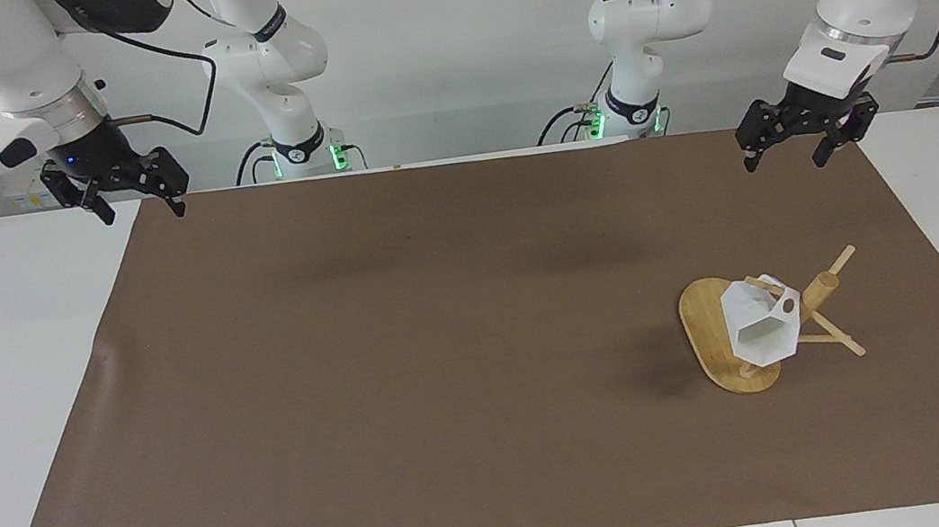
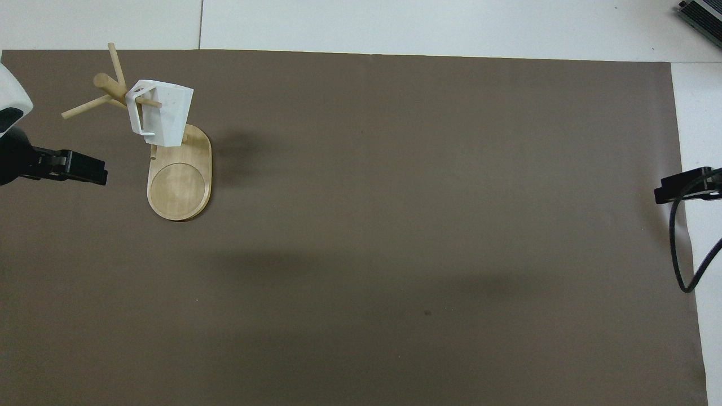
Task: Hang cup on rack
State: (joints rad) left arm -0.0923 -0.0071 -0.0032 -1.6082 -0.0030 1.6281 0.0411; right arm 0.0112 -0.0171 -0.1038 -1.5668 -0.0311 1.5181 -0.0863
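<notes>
A: Where is the cup [image 1: 761,328] at this moment?

B: It hangs on the rack [image 1: 720,339], its handle threaded on one of the thin pegs, toward the left arm's end of the surface [image 1: 4,379]. Nothing grips it.

A: Do the two views agree on that?

B: Yes, though each gives something different. The overhead view shows the peg passing through the handle of the cup [image 2: 161,111] and the round recess in the oval base of the rack [image 2: 179,183]. The facing view shows the cup's open mouth tilted downward and its body clear of the brown mat [image 1: 409,353].

A: And the end effectors?

B: The left end effector [image 1: 797,150] is up in the air over the mat's edge at the left arm's end, fingers spread apart, holding nothing, well apart from the rack. The overhead view catches its black fingers and part of the white housing at the frame's edge. The right end effector [image 1: 136,198] waits over the mat's corner at the right arm's end, also released and empty; from overhead only a sliver [image 2: 685,185] and a cable show.
</notes>
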